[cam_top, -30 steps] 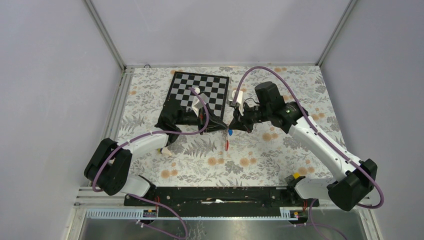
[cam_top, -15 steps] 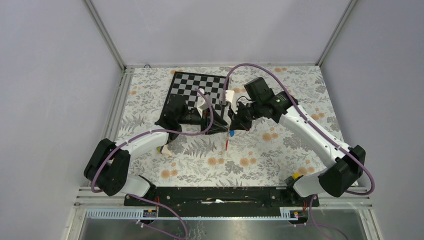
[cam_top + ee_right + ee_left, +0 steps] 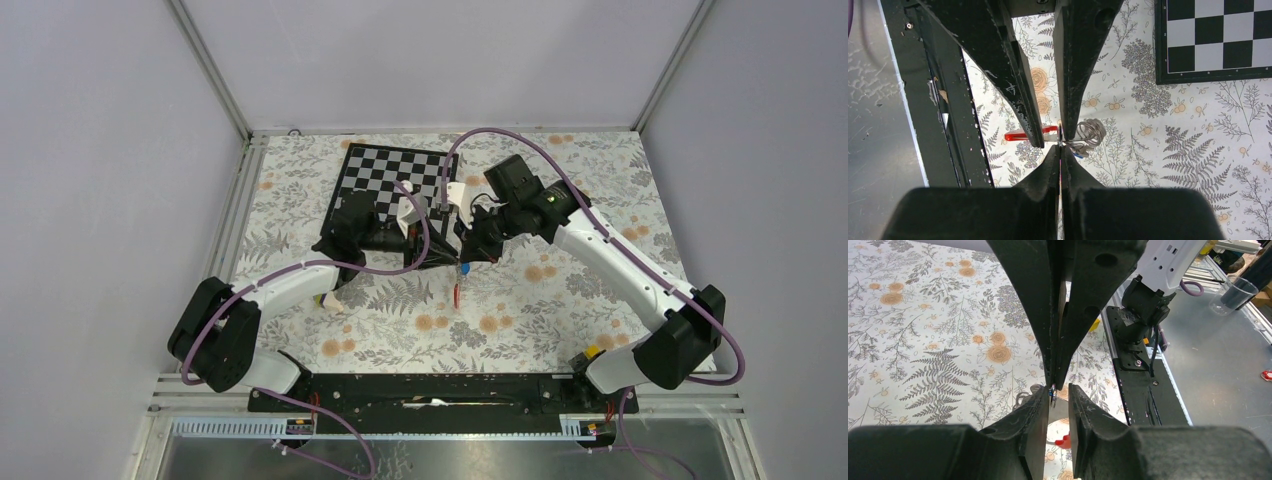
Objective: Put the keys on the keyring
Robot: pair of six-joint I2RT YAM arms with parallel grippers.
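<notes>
My right gripper (image 3: 466, 254) is shut on a thin metal part of the keyring; in its own view (image 3: 1060, 146) the pads press flat on it. The keyring's red strap (image 3: 1018, 135) and grey coil (image 3: 1091, 131) sit just past the fingertips. The key's blue tag (image 3: 1078, 156) is beside them and also shows in the top view (image 3: 463, 268), with the red strap (image 3: 456, 293) below it. My left gripper (image 3: 446, 258) meets the right one tip to tip. Its jaws stand a little apart (image 3: 1058, 396), with red strap (image 3: 1064, 442) visible through the gap.
A chessboard (image 3: 398, 178) lies behind the grippers on the floral tablecloth (image 3: 560, 300). A small white and yellow object (image 3: 328, 301) lies by the left arm. A black rail (image 3: 430, 390) runs along the near edge. A clear cup (image 3: 1239, 292) stands beyond it.
My right wrist has swung left and turned, its tip staying about where it was at the left gripper. The blue tag and red strap shifted slightly with it. The left arm barely moved.
</notes>
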